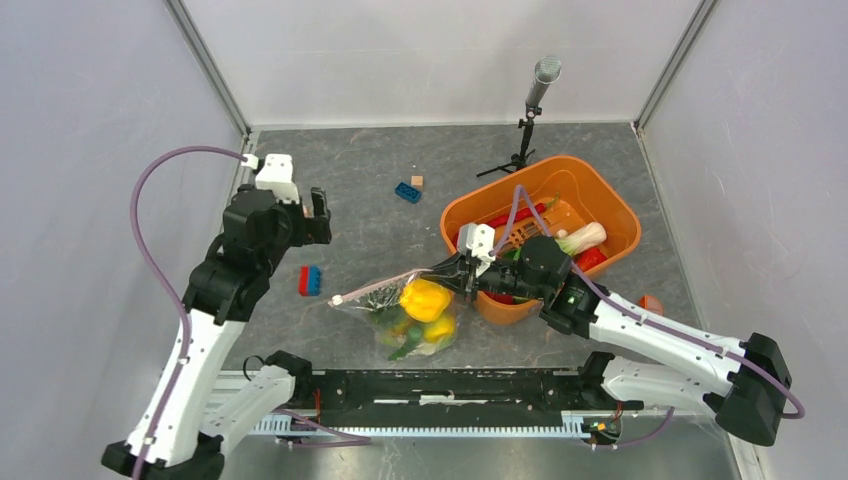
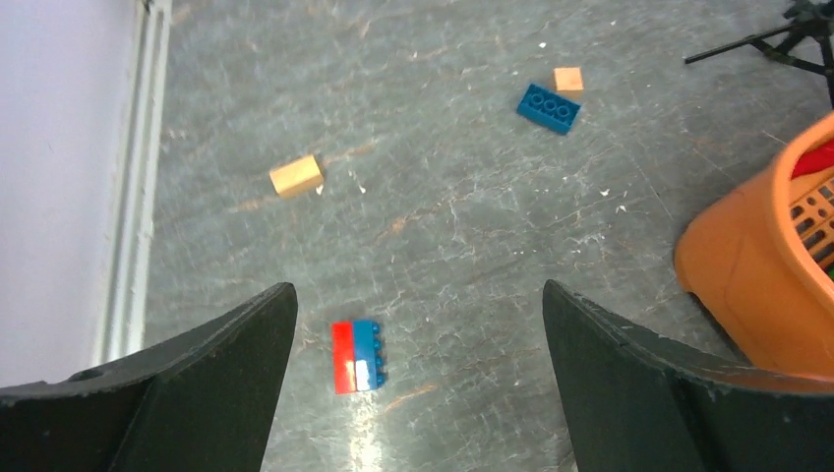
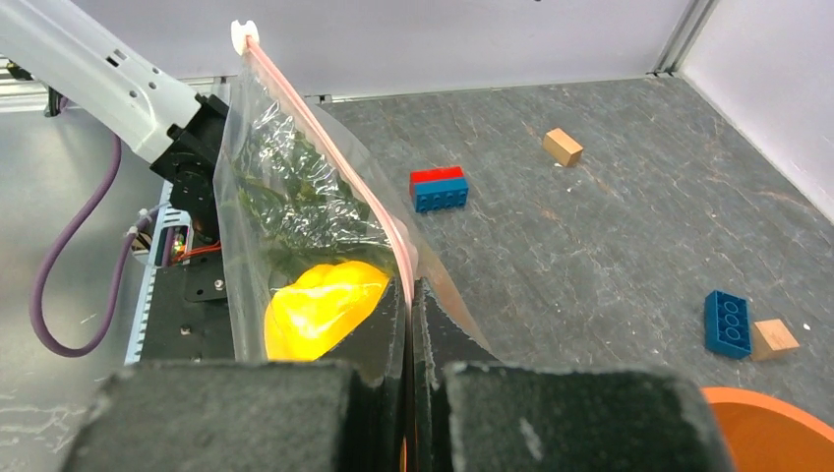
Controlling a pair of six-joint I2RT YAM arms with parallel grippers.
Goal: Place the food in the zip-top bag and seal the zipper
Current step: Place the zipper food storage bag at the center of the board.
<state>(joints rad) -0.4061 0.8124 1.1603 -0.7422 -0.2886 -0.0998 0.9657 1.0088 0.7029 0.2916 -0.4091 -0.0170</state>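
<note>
The zip-top bag (image 1: 400, 318) hangs from my right gripper over the front middle of the table. Inside it are a yellow pepper (image 1: 424, 298) and leafy greens (image 1: 403, 345). My right gripper (image 1: 462, 275) is shut on the right end of the pale pink zipper (image 1: 385, 287). In the right wrist view the zipper (image 3: 325, 128) runs away from the shut gripper (image 3: 409, 295) to a white slider (image 3: 240, 34), with the bag (image 3: 266, 187) and pepper (image 3: 320, 305) to its left. My left gripper (image 1: 315, 215) hangs open over the left side of the table, holding nothing. In its wrist view the gripper (image 2: 418, 288) is above tabletop with a few bricks and blocks on it.
An orange basket (image 1: 600, 195) with more toy food stands right of the bag, under my right arm. A red and blue brick (image 1: 310, 280) lies left of the bag. A blue brick (image 1: 407, 192), a tan block (image 1: 417, 181) and a microphone stand (image 1: 530, 120) are further back.
</note>
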